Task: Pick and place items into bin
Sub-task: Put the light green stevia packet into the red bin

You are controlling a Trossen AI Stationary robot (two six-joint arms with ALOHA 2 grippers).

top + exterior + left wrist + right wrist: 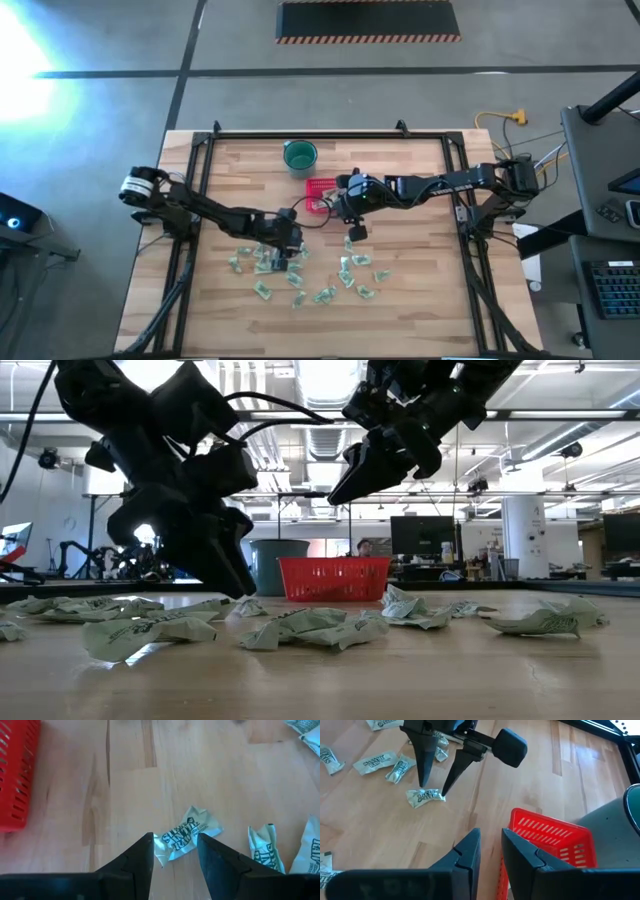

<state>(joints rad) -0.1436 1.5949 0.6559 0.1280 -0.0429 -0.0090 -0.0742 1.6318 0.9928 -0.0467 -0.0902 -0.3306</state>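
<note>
High view: left hand point(291, 243) lowered, fingers parted astride one wrapped piece point(185, 835) on the wooden surface point(420, 300), not clenched. Right hand point(490, 851) raised beside the red basket point(320, 192), fingers narrowly apart, grasping nothing. Long axis of the piece crosswise between the fingers. Open workshop beyond.

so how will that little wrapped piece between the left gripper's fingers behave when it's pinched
The wrapped piece looks crinkled and thin, so it will probably crumple rather than resist. It seems very light and may skid on the smooth table if the open left gripper closes off-centre.
</note>
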